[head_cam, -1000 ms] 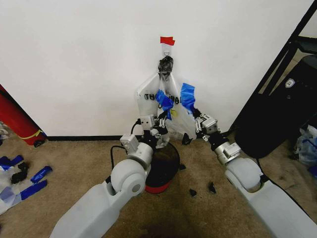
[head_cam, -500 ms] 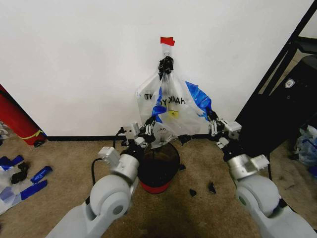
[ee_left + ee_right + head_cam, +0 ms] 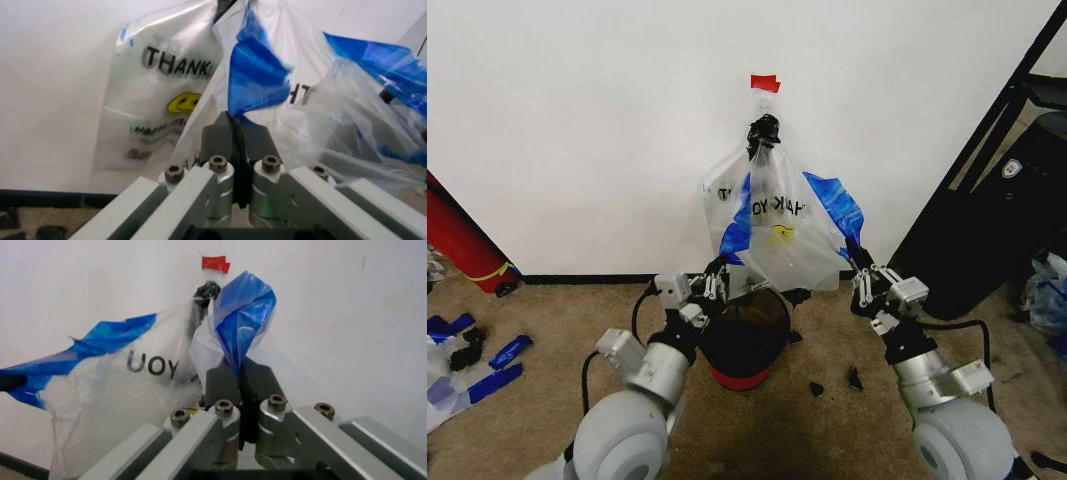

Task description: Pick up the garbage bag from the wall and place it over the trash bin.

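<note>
Nearest me, arms: I see both forearms drawn back toward the robot compared with a second ago, elbows low, wrists angled up at the wall.
Left gripper (image 3: 715, 283): at 11 o'clock of the trash bin (image 3: 745, 340), jaws clamped on a blue edge of the garbage bag (image 3: 777, 235); the pinch reads clearly in the left wrist view (image 3: 238, 131).
Right gripper (image 3: 863, 279): at 3 o'clock of the bin, pinching the other blue edge (image 3: 241, 371).
Change: the bag's mouth is spread wider than before, above the bin.
Meaning: I judge the opening is being readied for the rim.
Far: bag top hangs on the hook (image 3: 763, 128) under red tape (image 3: 765, 83) on the wall (image 3: 577, 130).
</note>
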{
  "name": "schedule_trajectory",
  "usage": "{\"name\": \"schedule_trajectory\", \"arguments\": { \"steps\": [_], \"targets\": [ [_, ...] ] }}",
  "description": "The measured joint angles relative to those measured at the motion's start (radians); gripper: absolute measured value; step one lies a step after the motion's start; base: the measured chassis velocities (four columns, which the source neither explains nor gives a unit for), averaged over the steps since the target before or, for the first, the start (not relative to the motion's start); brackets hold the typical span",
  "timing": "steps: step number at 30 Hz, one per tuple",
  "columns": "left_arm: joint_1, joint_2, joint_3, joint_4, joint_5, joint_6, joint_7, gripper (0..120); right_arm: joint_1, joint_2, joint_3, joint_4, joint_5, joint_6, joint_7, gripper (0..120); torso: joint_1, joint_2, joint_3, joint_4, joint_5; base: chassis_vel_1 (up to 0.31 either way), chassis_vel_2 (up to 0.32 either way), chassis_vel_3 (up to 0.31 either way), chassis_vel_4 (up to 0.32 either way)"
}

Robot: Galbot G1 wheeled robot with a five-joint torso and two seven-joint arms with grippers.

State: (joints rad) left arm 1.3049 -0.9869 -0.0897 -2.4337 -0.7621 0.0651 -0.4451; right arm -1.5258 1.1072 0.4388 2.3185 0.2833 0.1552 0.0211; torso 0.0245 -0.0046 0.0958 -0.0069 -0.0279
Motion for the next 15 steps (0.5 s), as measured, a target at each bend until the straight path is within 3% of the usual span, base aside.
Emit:
{"name": "schedule_trajectory", "arguments": {
  "steps": [15],
  "targets": [
    [0.136,-0.002,-0.032,-0.037,0.095,-0.05,0.038,0,-0.147,0.034,-0.019,0.043,-0.081,0.05,-0.018,0,0.0,0.0,0.0,-0.0001,0.0001,0.0,0.0,0.0,0.0]
  ]
}}
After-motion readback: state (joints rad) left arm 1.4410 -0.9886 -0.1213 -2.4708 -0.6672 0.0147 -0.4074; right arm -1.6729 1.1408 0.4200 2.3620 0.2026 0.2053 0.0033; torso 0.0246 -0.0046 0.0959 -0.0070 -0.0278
